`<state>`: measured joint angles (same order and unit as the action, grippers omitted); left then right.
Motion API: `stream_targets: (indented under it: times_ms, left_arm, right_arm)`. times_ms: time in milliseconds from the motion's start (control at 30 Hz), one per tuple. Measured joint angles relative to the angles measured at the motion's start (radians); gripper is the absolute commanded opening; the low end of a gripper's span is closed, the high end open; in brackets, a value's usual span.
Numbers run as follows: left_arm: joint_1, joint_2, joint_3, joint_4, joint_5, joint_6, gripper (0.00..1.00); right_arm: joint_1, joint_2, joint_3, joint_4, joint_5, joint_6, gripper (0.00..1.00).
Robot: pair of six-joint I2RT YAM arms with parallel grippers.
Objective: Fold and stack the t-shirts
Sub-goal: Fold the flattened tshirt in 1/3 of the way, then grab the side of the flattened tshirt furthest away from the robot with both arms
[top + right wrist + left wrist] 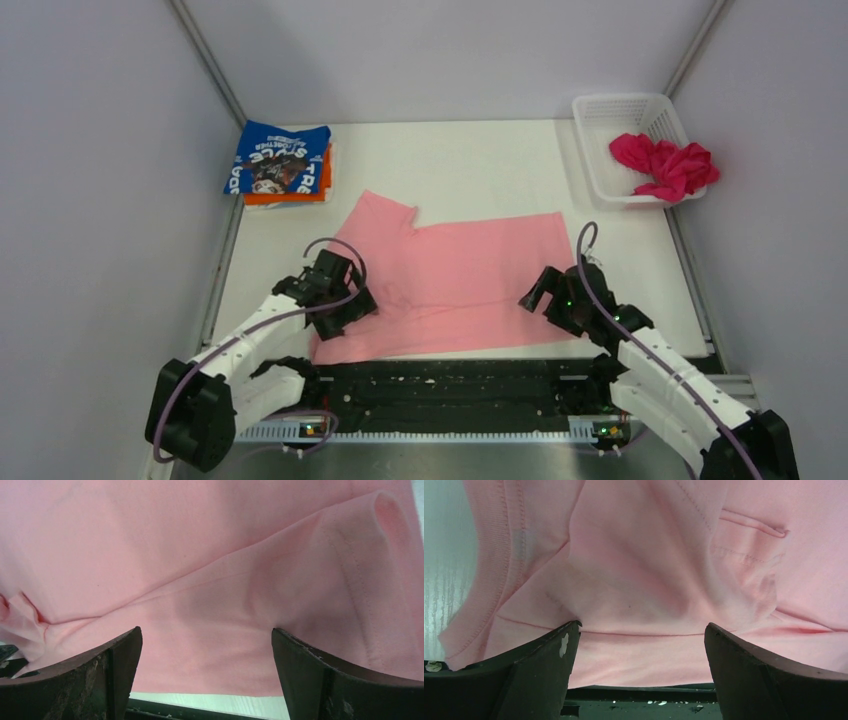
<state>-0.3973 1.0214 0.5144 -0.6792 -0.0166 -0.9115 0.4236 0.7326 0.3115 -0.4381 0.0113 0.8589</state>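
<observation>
Low in the frame, the left end effector hangs over the lower-left corner of the pink shirt and the right end effector over its right edge. Both have their fingers spread wide with nothing pinched, and the wrist views show the cloth lying just under them. The pink shirt is spread across the middle of the white tabletop, one sleeve pointing to the upper left. In the upper left a folded blue shirt rests on an orange shirt, and in the upper right a magenta shirt lies crumpled in a white basket, spilling over its right rim.
</observation>
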Motion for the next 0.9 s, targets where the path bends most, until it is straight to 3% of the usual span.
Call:
stream_targets:
  times_ms: [233, 433, 667, 900]
  left_arm:
    - [0.000, 0.005, 0.143, -0.037, -0.041, 0.047, 0.99]
    - [0.001, 0.098, 0.399, 0.024, -0.164, 0.119, 0.99]
    - [0.067, 0.426, 0.715, 0.090, -0.237, 0.230, 0.99]
    - [0.137, 0.877, 1.133, 0.060, -0.283, 0.322, 0.86]
  right_arm:
    - [0.000, -0.026, 0.068, -0.038, 0.055, -0.053, 0.99]
    - [0.000, 0.023, 0.167, 0.106, 0.138, -0.113, 0.99]
    - [0.000, 0.201, 0.304, 0.222, 0.244, -0.204, 0.99]
    - [-0.011, 0.391, 0.360, 0.269, 0.264, -0.257, 0.99]
